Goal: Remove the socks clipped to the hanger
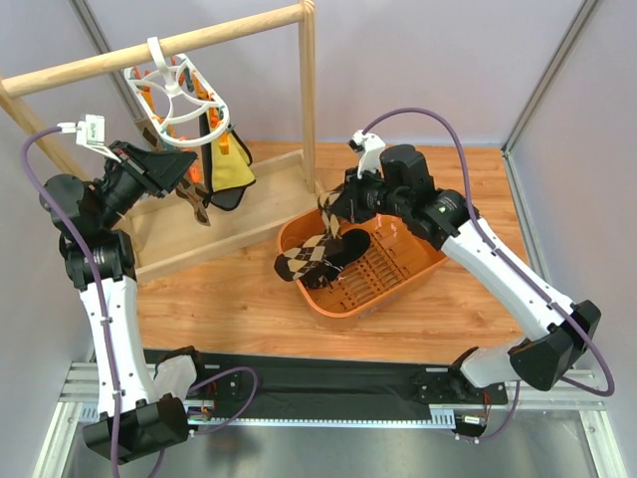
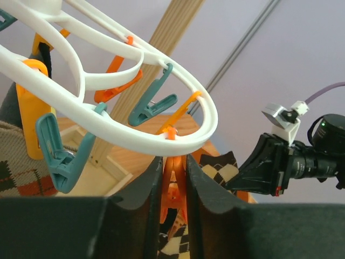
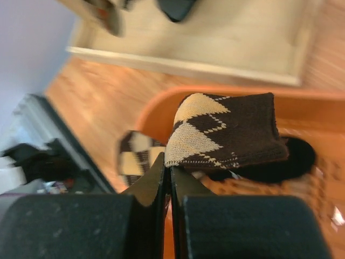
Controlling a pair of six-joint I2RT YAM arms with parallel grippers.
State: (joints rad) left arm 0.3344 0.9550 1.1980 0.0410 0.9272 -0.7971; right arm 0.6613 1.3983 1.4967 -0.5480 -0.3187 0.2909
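**Socks on clip hanger: both claws occupied**

Top view: the white plastic oval hanger ring [image 1: 177, 92] hangs just above the left claw [image 1: 171, 167], with a black-and-yellow cloth [image 1: 231, 169] beside it. The right claw [image 1: 336, 211] is over an orange plastic basket [image 1: 398, 274].
Left wrist: the claw is pinched on an orange plastic clothespin clip [image 2: 172, 183], which is hidden from above.
Right wrist: the claw is clamped on a brown argyle fabric sock [image 3: 226, 132].
Socks are judged light, limp and hard to damage; grip the fabric just under the clip.
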